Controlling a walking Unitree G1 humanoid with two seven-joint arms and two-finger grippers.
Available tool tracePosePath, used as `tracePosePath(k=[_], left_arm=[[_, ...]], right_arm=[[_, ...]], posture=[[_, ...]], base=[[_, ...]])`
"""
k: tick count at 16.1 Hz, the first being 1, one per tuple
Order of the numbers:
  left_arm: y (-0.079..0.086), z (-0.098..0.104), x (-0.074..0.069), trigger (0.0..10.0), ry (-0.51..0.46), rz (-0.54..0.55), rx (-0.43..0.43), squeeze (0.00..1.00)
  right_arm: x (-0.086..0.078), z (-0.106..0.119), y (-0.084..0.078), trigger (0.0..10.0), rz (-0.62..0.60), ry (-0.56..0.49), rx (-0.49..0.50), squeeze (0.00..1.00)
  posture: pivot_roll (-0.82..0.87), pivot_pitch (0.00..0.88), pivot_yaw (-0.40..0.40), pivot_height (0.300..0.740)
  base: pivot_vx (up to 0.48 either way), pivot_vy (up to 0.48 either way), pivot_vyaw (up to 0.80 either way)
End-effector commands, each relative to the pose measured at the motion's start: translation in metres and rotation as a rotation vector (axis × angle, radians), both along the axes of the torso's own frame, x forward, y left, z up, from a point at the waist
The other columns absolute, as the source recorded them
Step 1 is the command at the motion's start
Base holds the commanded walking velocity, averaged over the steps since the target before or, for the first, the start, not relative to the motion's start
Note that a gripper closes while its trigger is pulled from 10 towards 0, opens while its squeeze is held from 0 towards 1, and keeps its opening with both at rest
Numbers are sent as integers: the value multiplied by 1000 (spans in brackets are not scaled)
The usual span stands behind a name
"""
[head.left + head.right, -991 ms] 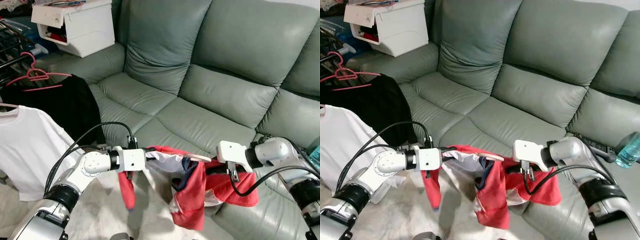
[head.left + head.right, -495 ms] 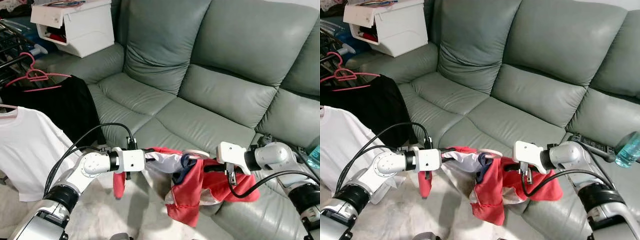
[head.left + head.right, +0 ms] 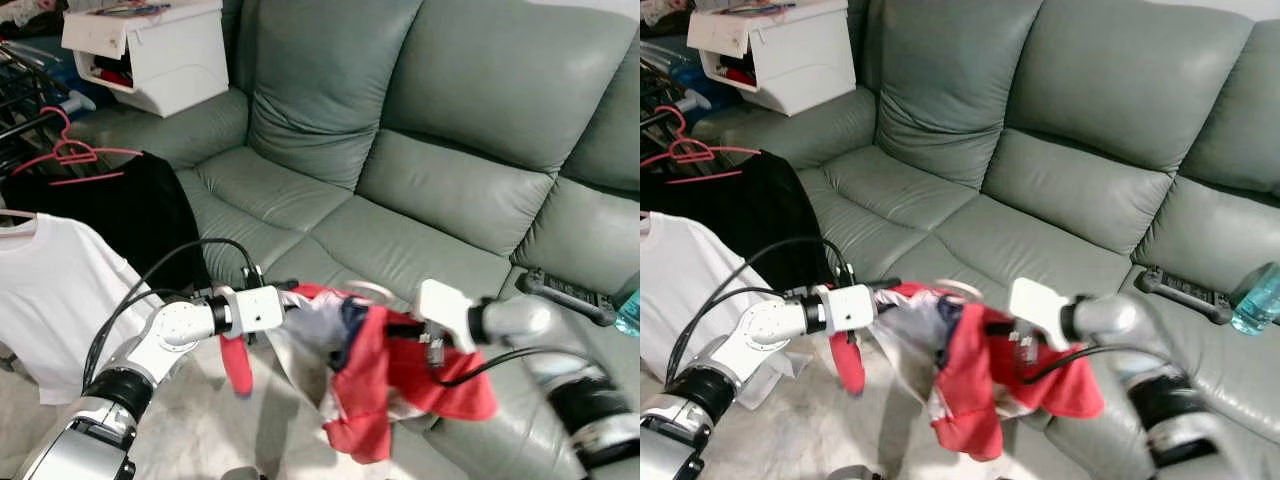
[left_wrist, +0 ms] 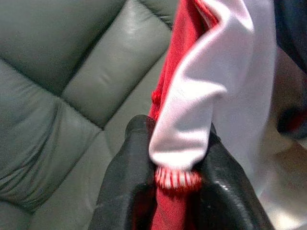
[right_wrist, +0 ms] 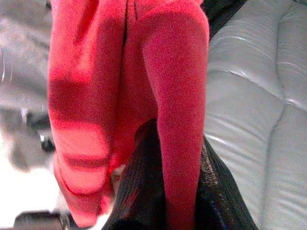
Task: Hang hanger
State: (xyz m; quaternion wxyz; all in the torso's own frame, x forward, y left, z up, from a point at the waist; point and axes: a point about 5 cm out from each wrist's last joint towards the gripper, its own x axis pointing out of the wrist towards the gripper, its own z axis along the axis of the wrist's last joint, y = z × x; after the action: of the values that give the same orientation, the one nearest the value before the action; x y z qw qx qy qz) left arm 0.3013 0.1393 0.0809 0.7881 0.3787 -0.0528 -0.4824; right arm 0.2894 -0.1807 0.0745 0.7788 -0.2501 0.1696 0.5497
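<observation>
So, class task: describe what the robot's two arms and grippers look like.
Both arms are silver with white boxy wrist housings and black cables looping alongside. The left gripper and right gripper each have two long black fingers; the right's look finely textured.

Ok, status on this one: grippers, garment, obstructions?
Left gripper shut on red and white garment. Right gripper shut on it too. Garment held over sofa; hung clothes on robot's left.

Silver arms (image 3: 170, 335), black cables (image 3: 150, 290)
</observation>
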Motion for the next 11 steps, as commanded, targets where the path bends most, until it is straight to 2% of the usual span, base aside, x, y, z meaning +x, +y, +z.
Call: tracePosePath(k=[1,5,7,8,9,11], left_arm=[[1,-13,-11,10000,21,-31,32,1000],[3,-13,-20,10000,8,-58,15,1000],[5,-11,-22,10000,-2,-45,-5,1000],[5,-17,-27,10000,7,-70,15,1000],[2,-20,-30,10000,2,-92,41,1000],[-5,-19,-28,10000,-68,-112,72,1000]], right_arm=[[9,10,8,0,-89,-84,88,0],[7,0,14,0,-261,-67,179,0],[2,-7,22,0,-364,-41,261,0],[-3,-15,30,0,-409,-17,289,0],[-7,-20,34,0,-405,-7,282,0],[-13,-26,42,0,-362,8,257,0]], posture=[[-87,0,57,740],[-72,0,48,740],[-70,0,49,740],[-71,0,55,740],[-72,0,58,740],[-82,0,60,740]], base=[[0,0,0],[0,0,0],[0,0,0],[0,0,0],[0,0,0],[0,0,0]])
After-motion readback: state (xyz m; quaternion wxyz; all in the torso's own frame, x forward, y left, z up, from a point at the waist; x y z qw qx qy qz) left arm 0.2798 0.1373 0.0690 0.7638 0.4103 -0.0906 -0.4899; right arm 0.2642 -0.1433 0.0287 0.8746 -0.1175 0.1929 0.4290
